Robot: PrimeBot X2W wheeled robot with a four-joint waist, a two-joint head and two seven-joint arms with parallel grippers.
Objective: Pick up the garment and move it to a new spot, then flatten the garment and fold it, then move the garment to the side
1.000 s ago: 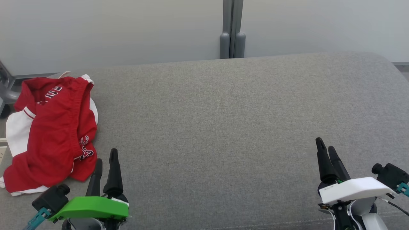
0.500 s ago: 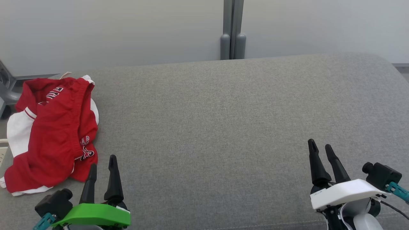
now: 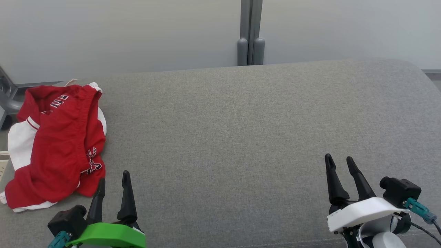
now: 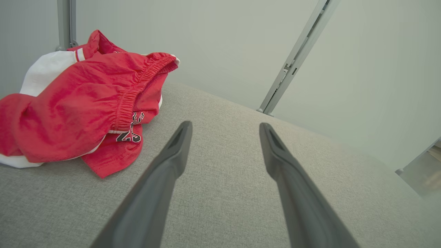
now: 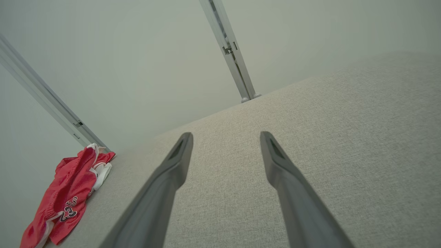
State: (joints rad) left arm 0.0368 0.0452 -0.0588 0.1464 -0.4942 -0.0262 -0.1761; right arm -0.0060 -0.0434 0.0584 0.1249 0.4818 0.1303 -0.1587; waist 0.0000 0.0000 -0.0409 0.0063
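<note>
**Shorts crumpled just left of my left gripper, both grippers empty**

The red shorts point(image 3: 58, 144) lie in a rumpled heap, white panels and an elastic waistband showing, dark lettering near the hem. They sit just to the left of and ahead of my left gripper point(image 3: 113, 177), whose fingers point past their near edge. In the left wrist view the shorts point(image 4: 79, 103) are beside the left finger, with a strip of fabric surface between them, so no contact. The left gripper point(image 4: 224, 125) is spread wide and holds nothing.

My right gripper point(image 3: 338, 157) is well apart from the shorts, far off to their right, its fingers also spread and empty. From its wrist camera the right gripper point(image 5: 226, 134) has the shorts point(image 5: 65, 193) far off at the left.

Everything rests on a grey upholstered cushion point(image 3: 224, 120), backed by a pale wall point(image 3: 120, 34) with a grey metal post point(image 3: 250, 31).
</note>
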